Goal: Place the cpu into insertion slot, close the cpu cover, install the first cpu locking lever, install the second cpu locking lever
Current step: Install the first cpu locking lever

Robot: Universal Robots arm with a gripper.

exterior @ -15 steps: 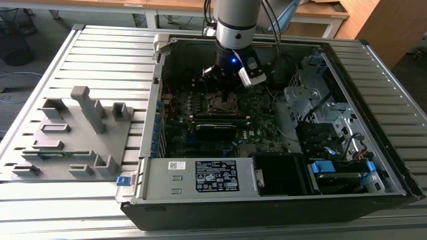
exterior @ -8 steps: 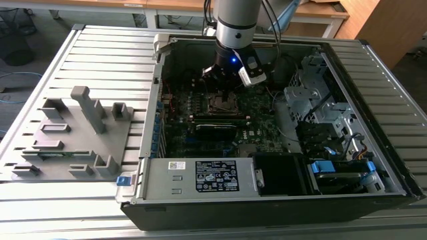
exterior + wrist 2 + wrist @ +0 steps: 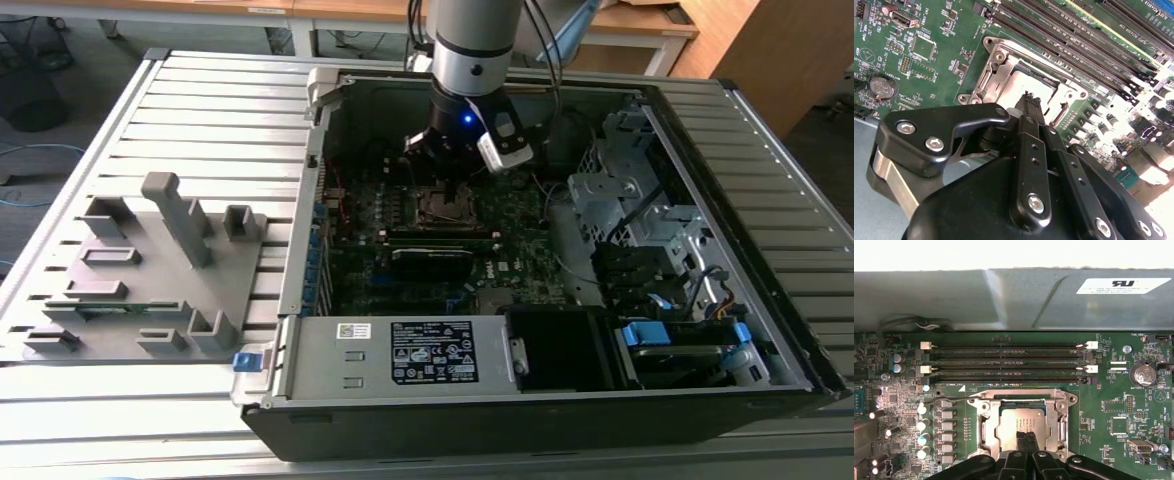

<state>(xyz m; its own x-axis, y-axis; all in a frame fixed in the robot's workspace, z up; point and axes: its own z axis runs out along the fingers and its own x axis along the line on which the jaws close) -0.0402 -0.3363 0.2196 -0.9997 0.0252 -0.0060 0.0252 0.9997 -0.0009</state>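
The cpu (image 3: 1021,416) lies in the insertion slot (image 3: 1066,401), its dull grey top showing in both wrist views. The silver cpu cover (image 3: 988,425) lies flat around it like a frame, and the chip (image 3: 1024,86) shows through the cover's (image 3: 999,62) window. My gripper (image 3: 1025,436) is shut, its two thin black fingers pressed together with nothing visible between them. The tips (image 3: 1030,100) sit right at the cpu's near edge; I cannot tell if they touch. In the exterior view the gripper (image 3: 451,170) hangs just above the socket (image 3: 447,207) inside the open computer case.
Long black memory slots (image 3: 1004,360) run beside the socket, with a coin battery (image 3: 1143,374) and the grey case wall (image 3: 1004,300) nearby. A power supply (image 3: 400,355) and drive cage (image 3: 627,200) stand in the case. A grey fixture tray (image 3: 147,270) stands on the exterior view's left.
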